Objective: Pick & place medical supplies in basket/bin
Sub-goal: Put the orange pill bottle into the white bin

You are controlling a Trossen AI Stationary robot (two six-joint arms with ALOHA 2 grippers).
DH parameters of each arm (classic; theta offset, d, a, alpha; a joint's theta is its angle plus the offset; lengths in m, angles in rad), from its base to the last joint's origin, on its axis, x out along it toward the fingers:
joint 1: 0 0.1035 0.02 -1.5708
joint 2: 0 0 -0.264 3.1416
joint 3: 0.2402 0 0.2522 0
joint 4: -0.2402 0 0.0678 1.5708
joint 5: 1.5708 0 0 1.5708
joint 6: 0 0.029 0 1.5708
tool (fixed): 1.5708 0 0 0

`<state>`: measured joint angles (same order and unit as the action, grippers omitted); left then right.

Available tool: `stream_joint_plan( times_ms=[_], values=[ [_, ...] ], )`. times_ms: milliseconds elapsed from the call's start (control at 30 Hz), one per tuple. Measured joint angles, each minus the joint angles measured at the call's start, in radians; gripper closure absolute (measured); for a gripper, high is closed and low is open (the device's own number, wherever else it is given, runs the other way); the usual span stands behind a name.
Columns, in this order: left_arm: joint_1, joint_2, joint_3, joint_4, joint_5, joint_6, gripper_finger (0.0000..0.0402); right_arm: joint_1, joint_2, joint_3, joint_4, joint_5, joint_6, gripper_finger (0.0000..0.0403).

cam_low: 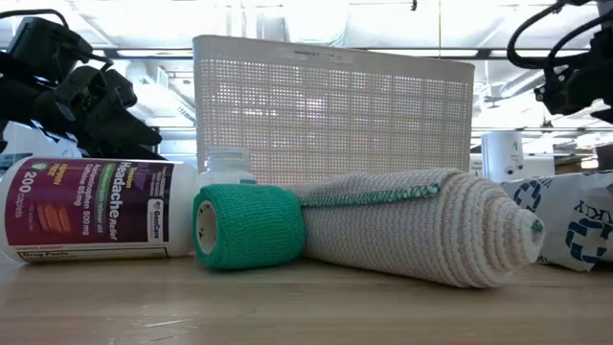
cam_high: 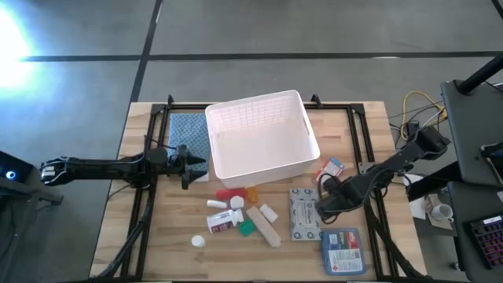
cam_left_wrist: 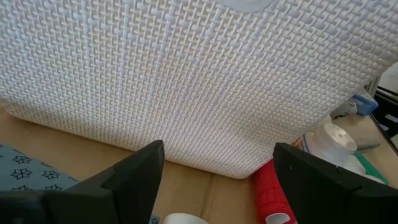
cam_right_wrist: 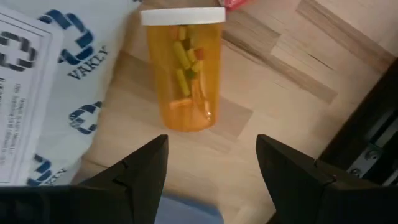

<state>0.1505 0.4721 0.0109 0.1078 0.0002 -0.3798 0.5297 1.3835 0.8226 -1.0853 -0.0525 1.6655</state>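
Note:
The white lattice basket stands at the table's middle, toward the far side. The supplies lie on the wood near of it: a red piece, a purple-labelled white bottle, a green roll, a pale tube, a grey packet, a blue pouch and a red-white-blue box. My left gripper is open beside the basket's near left corner, facing its wall. My right gripper is open above an orange vial, which lies on its side right of the packet.
A blue-grey patterned cloth lies left of the basket, under the left arm's far side. A loose white cap sits toward the near edge. In the low view the bottle, green roll and pale tube stand before the basket.

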Motion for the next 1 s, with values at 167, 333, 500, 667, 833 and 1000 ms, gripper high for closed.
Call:
stream_joint_plan(
  times_ms=[167,333,500,667,833,1000],
  values=[
    [0.0,0.0,0.0,0.0,0.0,0.0,0.0121,0.0,-0.013,-0.022,0.004,0.003,-0.049,0.017],
    [0.0,0.0,0.0,0.0,0.0,0.0,0.0121,-0.001,-0.01,-0.027,0.014,0.004,-0.075,0.017],
    [0.0,0.0,0.0,0.0,0.0,0.0,0.0121,-0.001,-0.012,-0.027,0.065,0.003,-0.079,0.017],
    [0.0,0.0,0.0,0.0,0.0,0.0,0.0121,0.0,-0.012,-0.027,0.072,0.003,-0.149,0.017],
    [0.0,0.0,0.0,0.0,0.0,0.0,0.0121,0.0,-0.012,-0.027,0.076,0.004,-0.126,0.017],
    [0.0,0.0,0.0,0.0,0.0,0.0,0.0121,-0.009,-0.009,-0.032,0.09,0.07,-0.087,0.017]
  ],
)
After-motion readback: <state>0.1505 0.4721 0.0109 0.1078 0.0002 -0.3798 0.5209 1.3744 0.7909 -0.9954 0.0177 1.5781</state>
